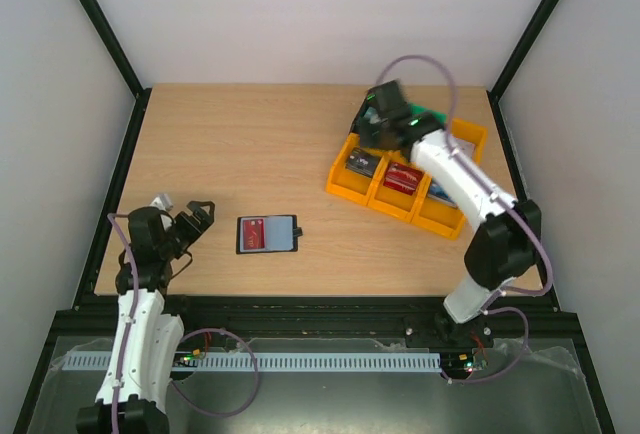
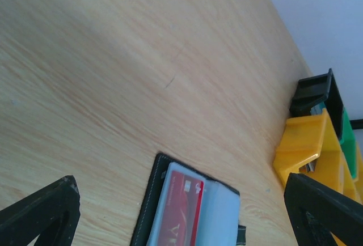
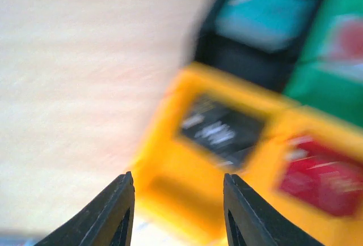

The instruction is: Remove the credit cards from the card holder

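The left gripper (image 1: pixel 188 216) stands wide and empty, near the card holder (image 1: pixel 267 234) lying open on the table (image 1: pixel 250 134); its red card (image 1: pixel 254 234) looks light, stiff and slick, probably best pinched by an edge. The right gripper (image 3: pixel 176 200), partly open and empty, hovers over the yellow bins (image 1: pixel 352 186)

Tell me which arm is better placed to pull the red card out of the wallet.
Left. The left gripper, open, faces the open card holder close by; the right gripper hangs over the yellow bins, far off.

Yellow plastic bins (image 1: pixel 347 190) sit in a row at the light wooden table's (image 1: pixel 250 144) two o'clock; a black plastic bin (image 3: pixel 224 59) and green plastic bin (image 3: pixel 317 90) at their twelve.
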Controlling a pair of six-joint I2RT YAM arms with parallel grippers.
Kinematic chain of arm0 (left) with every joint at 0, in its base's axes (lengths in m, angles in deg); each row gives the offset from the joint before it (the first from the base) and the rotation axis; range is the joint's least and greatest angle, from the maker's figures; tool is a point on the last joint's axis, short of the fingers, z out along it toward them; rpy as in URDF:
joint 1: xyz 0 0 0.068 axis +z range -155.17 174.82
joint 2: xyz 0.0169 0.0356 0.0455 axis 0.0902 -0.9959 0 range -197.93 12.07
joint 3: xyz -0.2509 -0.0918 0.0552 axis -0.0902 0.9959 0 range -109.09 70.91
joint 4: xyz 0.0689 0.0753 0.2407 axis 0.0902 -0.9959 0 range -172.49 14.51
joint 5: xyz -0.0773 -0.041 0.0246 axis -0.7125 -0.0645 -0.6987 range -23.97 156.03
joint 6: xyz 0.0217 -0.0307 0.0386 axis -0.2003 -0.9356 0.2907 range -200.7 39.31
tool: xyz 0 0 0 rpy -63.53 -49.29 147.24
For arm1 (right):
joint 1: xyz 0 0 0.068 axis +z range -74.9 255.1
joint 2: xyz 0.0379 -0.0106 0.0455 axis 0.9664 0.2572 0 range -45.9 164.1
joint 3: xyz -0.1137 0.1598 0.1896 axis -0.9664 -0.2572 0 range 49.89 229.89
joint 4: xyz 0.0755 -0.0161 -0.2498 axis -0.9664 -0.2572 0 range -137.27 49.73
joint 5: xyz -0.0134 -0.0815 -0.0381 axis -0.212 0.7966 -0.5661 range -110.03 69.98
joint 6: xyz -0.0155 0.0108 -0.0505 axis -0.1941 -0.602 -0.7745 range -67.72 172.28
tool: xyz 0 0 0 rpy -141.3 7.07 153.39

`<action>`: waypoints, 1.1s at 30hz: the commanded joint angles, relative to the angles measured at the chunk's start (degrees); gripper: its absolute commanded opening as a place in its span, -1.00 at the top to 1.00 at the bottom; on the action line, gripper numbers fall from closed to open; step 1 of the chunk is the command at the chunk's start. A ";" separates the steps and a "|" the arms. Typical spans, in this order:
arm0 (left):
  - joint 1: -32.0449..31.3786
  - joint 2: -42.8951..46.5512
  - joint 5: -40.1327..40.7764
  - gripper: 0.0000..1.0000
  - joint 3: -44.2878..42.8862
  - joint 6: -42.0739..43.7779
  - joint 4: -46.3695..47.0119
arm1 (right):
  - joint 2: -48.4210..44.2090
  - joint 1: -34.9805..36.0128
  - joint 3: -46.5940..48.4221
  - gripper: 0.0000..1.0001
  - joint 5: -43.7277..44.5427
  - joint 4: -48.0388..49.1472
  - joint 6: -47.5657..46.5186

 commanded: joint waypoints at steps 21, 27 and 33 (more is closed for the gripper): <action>-10.07 -24.35 -9.09 -0.98 11.11 -9.58 26.08 | 17.97 36.19 -15.76 -0.32 -14.23 19.15 14.59; -15.07 -32.55 -10.36 -0.90 9.74 -9.58 35.13 | 18.85 34.37 -16.59 -0.27 -17.07 24.54 15.90; -16.27 -33.17 -8.64 -0.30 9.91 -8.09 37.75 | 19.51 31.57 -18.72 -0.23 -20.03 29.50 18.01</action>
